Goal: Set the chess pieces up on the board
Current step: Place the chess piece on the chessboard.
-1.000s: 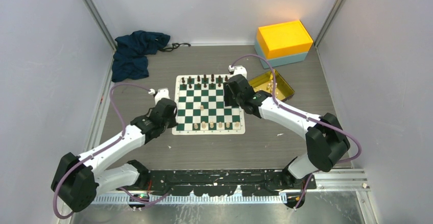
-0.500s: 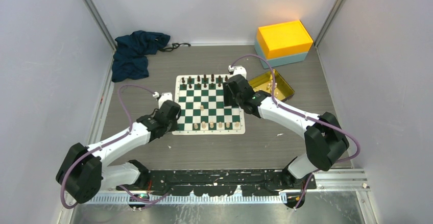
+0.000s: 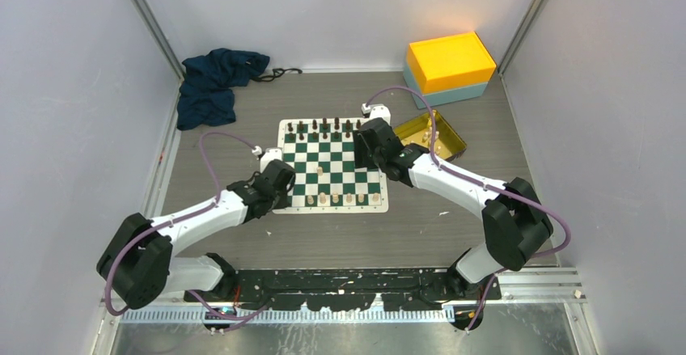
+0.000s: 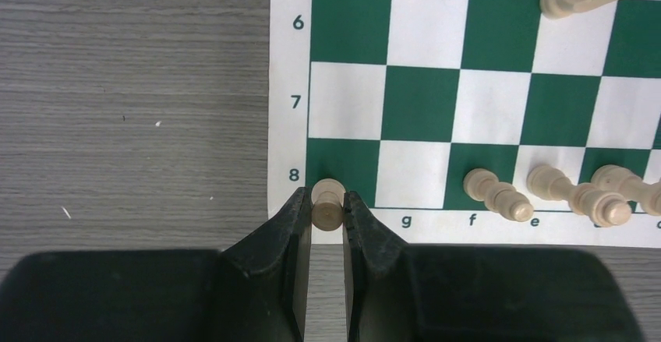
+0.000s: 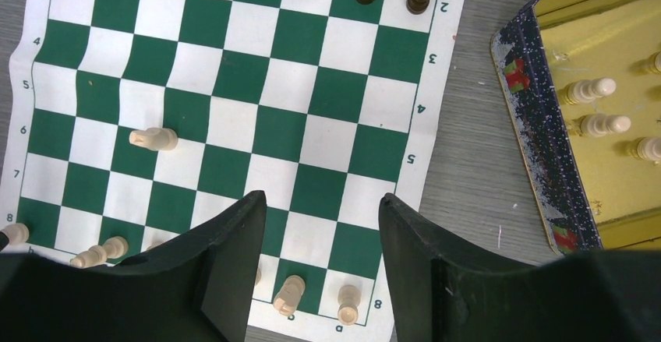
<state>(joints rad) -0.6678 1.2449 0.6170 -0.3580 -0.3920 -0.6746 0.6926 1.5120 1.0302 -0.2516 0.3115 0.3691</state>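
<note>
We see the left gripper (image 4: 326,209) pinching a cream chess piece (image 4: 327,192) between its fingertips at a corner square of the board (image 4: 417,112) — the right gripper (image 5: 319,206) hangs open, empty.

Green-and-white checkered board (image 5: 281,132), cream chess pieces (image 4: 496,194), gold tray (image 5: 608,46), yellow box (image 3: 450,60)
</note>
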